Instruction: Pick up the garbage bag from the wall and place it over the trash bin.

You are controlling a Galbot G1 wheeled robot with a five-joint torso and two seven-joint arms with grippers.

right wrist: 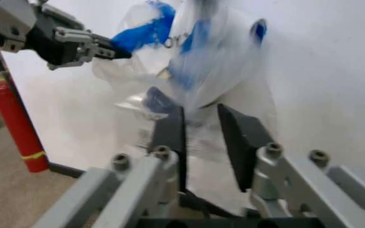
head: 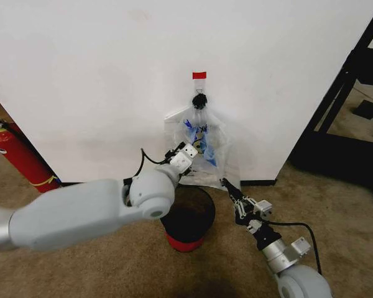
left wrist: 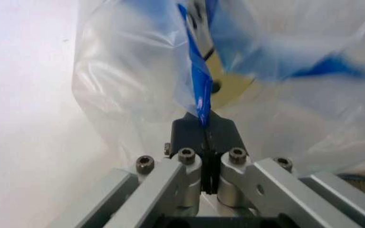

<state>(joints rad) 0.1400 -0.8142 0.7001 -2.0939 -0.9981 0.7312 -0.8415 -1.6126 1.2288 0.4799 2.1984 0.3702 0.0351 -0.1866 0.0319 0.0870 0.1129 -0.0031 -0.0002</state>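
- Pinching the bag on the wall — the left gripper, fingers clamped together.
- Right gripper — fingers apart, near the bin.

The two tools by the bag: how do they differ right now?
The left tool is shut on a blue-printed fold of the garbage bag; the right tool is open, holding nothing. In the head view the left is up at the bag, the right lower beside the trash bin. Both point toward the wall.
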